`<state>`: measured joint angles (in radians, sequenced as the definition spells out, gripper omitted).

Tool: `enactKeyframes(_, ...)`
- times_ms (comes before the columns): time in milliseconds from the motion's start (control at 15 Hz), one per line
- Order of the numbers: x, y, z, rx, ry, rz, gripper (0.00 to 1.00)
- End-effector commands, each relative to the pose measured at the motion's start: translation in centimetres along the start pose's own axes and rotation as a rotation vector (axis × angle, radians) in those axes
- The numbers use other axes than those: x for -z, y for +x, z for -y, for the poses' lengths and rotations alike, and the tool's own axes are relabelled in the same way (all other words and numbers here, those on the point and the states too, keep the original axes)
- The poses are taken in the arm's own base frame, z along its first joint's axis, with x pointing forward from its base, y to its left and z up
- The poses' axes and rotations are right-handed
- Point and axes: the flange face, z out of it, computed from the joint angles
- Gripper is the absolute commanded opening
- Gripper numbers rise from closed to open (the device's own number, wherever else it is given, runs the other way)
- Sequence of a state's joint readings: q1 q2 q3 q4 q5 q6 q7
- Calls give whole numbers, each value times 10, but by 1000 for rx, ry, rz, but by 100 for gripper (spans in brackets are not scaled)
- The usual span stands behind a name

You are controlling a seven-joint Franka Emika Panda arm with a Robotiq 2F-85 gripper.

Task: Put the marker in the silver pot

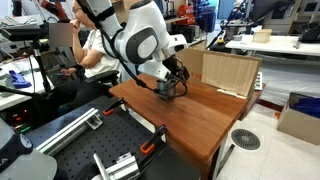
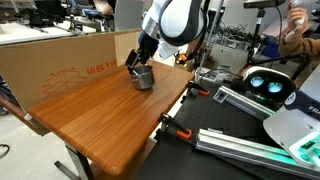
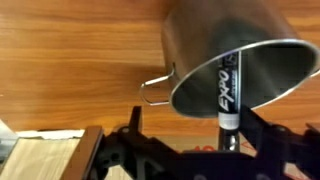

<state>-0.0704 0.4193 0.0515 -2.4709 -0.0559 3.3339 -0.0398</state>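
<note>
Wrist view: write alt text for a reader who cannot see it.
The marker, labelled Expo, stands across the open mouth of the silver pot, on a wooden table. The dark gripper shows along the bottom edge.

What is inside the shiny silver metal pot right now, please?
The black Expo marker, not held by the gripper, reaches into the shiny silver metal pot. Nothing else shows inside; the bottom behind the marker is covered.

Both exterior views stand well back and higher than the silver pot (image 1: 168, 89), facing it across the wooden surface (image 1: 200, 125) from different sides; the wrist view looks into the pot from very near.
</note>
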Motion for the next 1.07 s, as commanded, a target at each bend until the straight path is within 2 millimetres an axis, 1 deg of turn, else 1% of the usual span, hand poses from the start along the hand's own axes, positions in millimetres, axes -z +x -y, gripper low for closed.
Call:
enactKeyframes(0, 19, -4, 2, -23, 21, -21, 100)
enactKeyframes(333, 49, -13, 5, -37, 69, -60, 100)
enactKeyframes(533, 61, -19, 5, -50, 109, -84, 100)
enactKeyframes(600, 63, -21, 3, -53, 121, -91, 100)
enactKeyframes(667, 67, -25, -8, -24, 101, -94, 100)
enactKeyframes(733, 68, -25, -18, -17, 88, -86, 100)
enactKeyframes(800, 59, -23, -10, -42, 98, -72, 100)
enactKeyframes(867, 60, -25, -20, -44, 90, -75, 100)
enactKeyframes(933, 61, -25, -24, -44, 86, -76, 100)
enactKeyframes(1000, 61, -25, -23, -41, 88, -76, 100)
